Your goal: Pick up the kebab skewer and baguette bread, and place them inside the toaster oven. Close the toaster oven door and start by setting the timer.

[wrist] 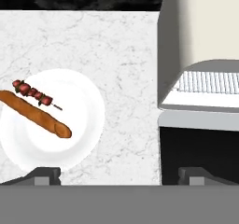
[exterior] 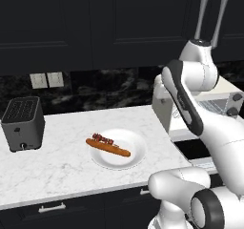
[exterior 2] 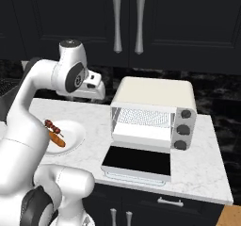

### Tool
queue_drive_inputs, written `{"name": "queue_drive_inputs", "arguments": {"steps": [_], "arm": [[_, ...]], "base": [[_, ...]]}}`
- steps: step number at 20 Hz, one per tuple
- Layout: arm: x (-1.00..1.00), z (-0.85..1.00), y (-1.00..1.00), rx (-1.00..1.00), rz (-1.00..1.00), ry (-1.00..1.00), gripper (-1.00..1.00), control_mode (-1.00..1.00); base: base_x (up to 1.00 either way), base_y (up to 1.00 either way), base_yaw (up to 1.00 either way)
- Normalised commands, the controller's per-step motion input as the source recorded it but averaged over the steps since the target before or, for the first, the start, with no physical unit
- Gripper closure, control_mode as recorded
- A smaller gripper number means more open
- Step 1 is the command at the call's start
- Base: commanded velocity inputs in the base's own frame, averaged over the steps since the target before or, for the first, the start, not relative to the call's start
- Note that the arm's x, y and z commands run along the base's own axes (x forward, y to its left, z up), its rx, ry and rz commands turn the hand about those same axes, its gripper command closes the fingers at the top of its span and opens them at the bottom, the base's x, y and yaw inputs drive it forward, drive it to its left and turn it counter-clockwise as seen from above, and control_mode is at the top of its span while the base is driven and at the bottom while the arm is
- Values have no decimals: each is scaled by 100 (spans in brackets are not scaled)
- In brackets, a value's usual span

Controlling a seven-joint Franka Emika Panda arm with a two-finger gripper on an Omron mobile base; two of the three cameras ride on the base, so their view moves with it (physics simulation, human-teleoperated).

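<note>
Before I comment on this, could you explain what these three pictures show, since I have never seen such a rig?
It is a white robot arm on a mobile base in a simulated kitchen. Two pictures come from cameras behind the arm, left and right; the third looks down from its hand. The gripper is open and holds nothing. On the marble counter a white plate carries the baguette bread and the kebab skewer. The toaster oven stands with the toaster oven door folded down. A black slot toaster sits at the left.

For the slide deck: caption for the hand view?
Open gripper above the counter, between the plate holding kebab skewer and baguette bread and the open toaster oven.
</note>
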Motion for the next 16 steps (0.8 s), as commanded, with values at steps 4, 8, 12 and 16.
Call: {"name": "queue_drive_inputs", "arguments": {"steps": [4,8,12,16], "arm": [[-92,-35,-100,2,33,-31,-100,-100],[-56,-40,-98,0,36,-30,-100,-100],[-2,-30,-95,2,24,-33,-100,-100],[-2,-29,-78,0,10,-34,-100,-100]], "base": [[0,0,0],[0,0,0],[0,0,0],[0,0,0]]}}
